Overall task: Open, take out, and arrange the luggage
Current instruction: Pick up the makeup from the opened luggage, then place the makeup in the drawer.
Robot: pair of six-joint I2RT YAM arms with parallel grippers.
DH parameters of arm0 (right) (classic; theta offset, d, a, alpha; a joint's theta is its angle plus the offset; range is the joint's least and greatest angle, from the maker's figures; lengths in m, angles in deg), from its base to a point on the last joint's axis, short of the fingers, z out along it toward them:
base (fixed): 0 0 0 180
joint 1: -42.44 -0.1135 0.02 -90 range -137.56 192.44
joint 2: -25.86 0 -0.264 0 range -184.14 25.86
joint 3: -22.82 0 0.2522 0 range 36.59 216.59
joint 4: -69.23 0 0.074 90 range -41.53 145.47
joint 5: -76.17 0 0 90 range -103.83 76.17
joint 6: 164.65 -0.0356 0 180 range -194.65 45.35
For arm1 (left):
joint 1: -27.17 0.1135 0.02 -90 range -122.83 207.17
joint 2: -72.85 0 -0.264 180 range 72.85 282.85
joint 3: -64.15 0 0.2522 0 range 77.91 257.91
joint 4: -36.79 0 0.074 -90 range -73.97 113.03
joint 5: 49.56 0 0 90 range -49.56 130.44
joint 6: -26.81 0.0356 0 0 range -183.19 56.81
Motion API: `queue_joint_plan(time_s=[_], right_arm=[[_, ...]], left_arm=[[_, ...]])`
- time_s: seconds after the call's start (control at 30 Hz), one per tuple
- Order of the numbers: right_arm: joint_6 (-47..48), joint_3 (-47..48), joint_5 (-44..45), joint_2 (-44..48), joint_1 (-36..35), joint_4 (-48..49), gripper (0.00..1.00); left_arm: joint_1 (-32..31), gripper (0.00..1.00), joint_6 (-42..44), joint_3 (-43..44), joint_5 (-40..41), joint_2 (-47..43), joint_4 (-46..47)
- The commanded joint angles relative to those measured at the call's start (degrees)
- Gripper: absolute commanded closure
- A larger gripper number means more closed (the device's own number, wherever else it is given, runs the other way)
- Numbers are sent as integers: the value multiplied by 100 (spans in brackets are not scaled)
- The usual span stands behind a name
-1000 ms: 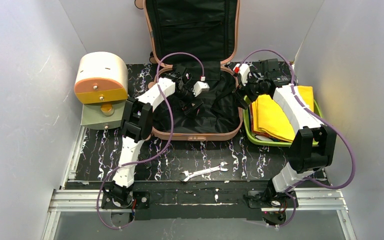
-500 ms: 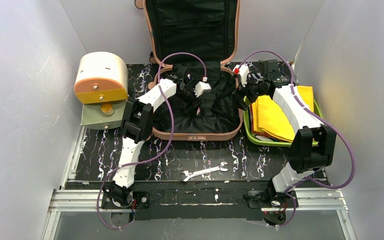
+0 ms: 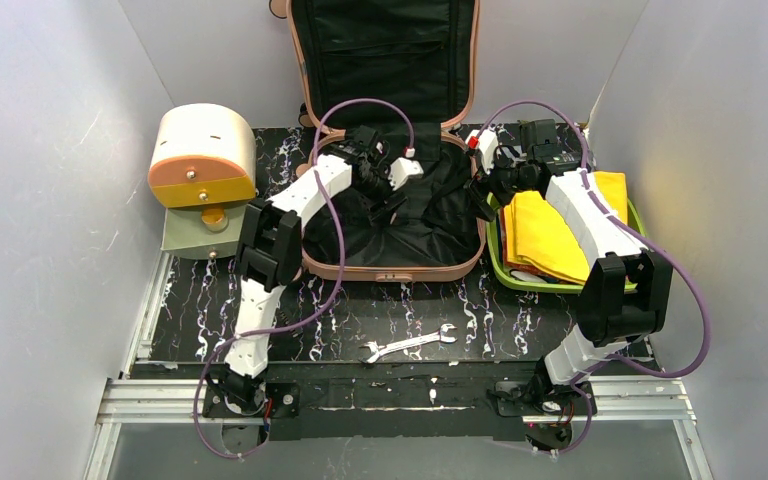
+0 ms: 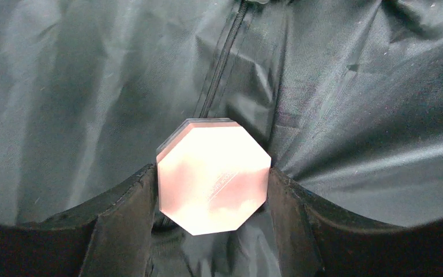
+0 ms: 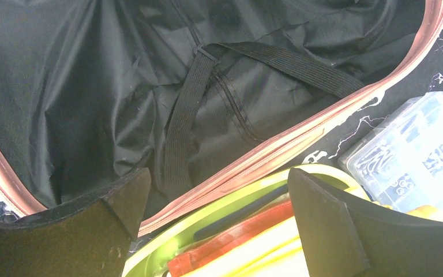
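The salmon-pink luggage lies open on the table, its lid upright against the back wall and its black lining bare. My left gripper is inside the lower shell, shut on a pink octagonal block held just above the lining. My right gripper is open and empty, hovering over the suitcase's right rim and the back-left corner of the lime-green tray.
The green tray holds yellow folded cloth and a red item; a clear plastic parts box lies outside it on the table. A cream-and-orange drum box stands left. A wrench lies near the front.
My left gripper has moved a little toward the back of the suitcase shell with the block. The right arm has not moved.
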Motion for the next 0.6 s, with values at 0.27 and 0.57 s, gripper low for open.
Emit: queue_joint_plan(time_s=[0.27, 0.57], right_arm=[[-24, 18, -240, 50, 22, -50, 1], [-15, 18, -357, 162, 22, -65, 2]], left_arm=[[1260, 64, -1034, -403, 786, -2675, -990], [2526, 62, -843, -1669, 1161, -4516, -1425]])
